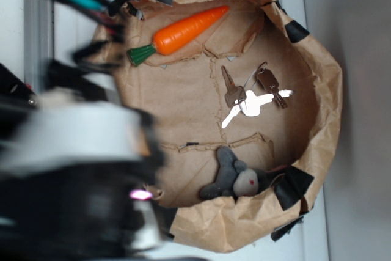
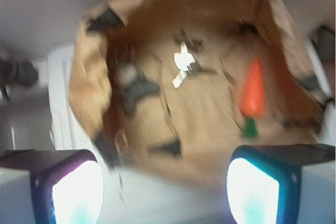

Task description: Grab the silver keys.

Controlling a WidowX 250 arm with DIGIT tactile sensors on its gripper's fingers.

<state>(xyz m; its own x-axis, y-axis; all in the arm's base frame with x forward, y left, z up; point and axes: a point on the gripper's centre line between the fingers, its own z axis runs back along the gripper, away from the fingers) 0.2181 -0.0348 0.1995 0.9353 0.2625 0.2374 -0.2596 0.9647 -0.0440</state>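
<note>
The silver keys (image 1: 252, 96) lie on the floor of a brown paper bowl (image 1: 327, 90), right of its middle; some are shiny white, some dull brown. In the blurred wrist view the silver keys (image 2: 182, 64) show as a bright patch far ahead. My gripper (image 2: 164, 192) is open, its two lit pads wide apart with nothing between them, hovering over the bowl's near rim. In the exterior view the arm (image 1: 79, 157) is a dark blur at the left, well away from the keys, its fingers not distinguishable.
An orange toy carrot (image 1: 186, 29) with a green top lies at the bowl's upper part; the carrot (image 2: 253, 90) sits right in the wrist view. A grey plush toy (image 1: 235, 178) lies at the bowl's lower edge. Black tape pieces (image 1: 293, 184) mark the rim.
</note>
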